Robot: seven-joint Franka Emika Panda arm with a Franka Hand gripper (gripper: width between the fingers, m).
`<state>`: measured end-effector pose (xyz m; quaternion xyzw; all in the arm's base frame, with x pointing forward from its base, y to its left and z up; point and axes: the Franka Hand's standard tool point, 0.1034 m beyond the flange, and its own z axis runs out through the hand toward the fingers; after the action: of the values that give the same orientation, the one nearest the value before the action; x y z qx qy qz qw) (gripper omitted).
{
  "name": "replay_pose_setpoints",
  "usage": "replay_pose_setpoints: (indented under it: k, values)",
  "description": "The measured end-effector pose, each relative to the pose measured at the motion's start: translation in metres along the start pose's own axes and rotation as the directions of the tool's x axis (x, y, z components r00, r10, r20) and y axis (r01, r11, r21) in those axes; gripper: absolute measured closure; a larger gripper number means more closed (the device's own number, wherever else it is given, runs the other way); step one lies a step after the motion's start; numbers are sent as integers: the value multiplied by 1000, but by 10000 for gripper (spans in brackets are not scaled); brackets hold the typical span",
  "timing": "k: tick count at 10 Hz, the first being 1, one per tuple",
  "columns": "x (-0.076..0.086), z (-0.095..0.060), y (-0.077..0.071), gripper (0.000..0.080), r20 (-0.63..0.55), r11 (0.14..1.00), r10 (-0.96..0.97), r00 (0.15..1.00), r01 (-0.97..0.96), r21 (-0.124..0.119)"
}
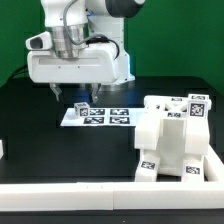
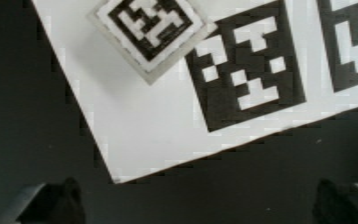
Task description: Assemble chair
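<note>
Exterior view, from its left: the hand [image 1: 62, 93] hangs above the marker board [image 1: 97, 117], where a small tagged chair block [image 1: 82, 107] sits at the left end. Its fingers [image 2: 48, 203] stand wide, holding nothing. Right, on the black surface [image 1: 40, 140], the partly built chair [image 1: 175, 140] waits. Best to centre over the block, then descend squarely before closing.

No readable text; only square tags on marker board [image 1: 96, 116], perhaps chair [image 1: 172, 140].
</note>
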<state>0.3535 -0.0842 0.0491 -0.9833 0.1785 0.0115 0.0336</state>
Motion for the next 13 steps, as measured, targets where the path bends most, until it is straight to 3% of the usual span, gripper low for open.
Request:
replay_pose_setpoints:
  k: [2,3,5,7,9,10,11,13]
  values:
    - [-6,3,-4,151,12,998,-57,998,57,-4]
    - [-24,3,-2,151,38,988,-156,987,155,25]
    - [-31,-2,-2,151,12,988,-151,989,150,26]
    - [-19,-4,-5,151,1,988,-151,989,151,27]
    - [-21,0,-6,151,16,992,-124,992,124,27]
    - [-22,7,-9,151,65,993,-112,992,110,39]
    - [-16,13,-12,151,123,993,-107,987,100,59]
    - [1,10,-17,151,132,992,-117,984,110,59]
